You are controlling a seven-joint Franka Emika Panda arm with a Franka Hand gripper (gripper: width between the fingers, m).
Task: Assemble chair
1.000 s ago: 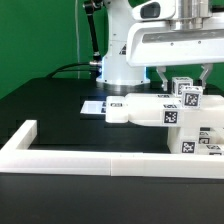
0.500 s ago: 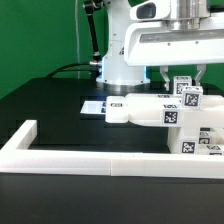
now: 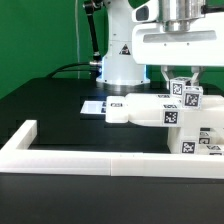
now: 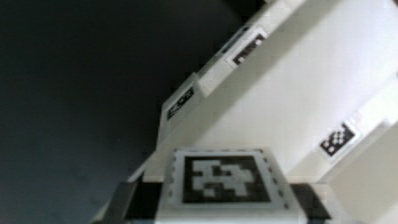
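My gripper (image 3: 184, 76) has stayed in place, jaws clamped on a small matte-white tagged post (image 3: 186, 92) atop the blocky white plastic chair assembly (image 3: 150, 110); I judge it seated.

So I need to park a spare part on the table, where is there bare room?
Free: the black tabletop between the border wall, the marker board and the robot base. Crowded: the exterior view's right, where chair pieces cluster under the gripper.
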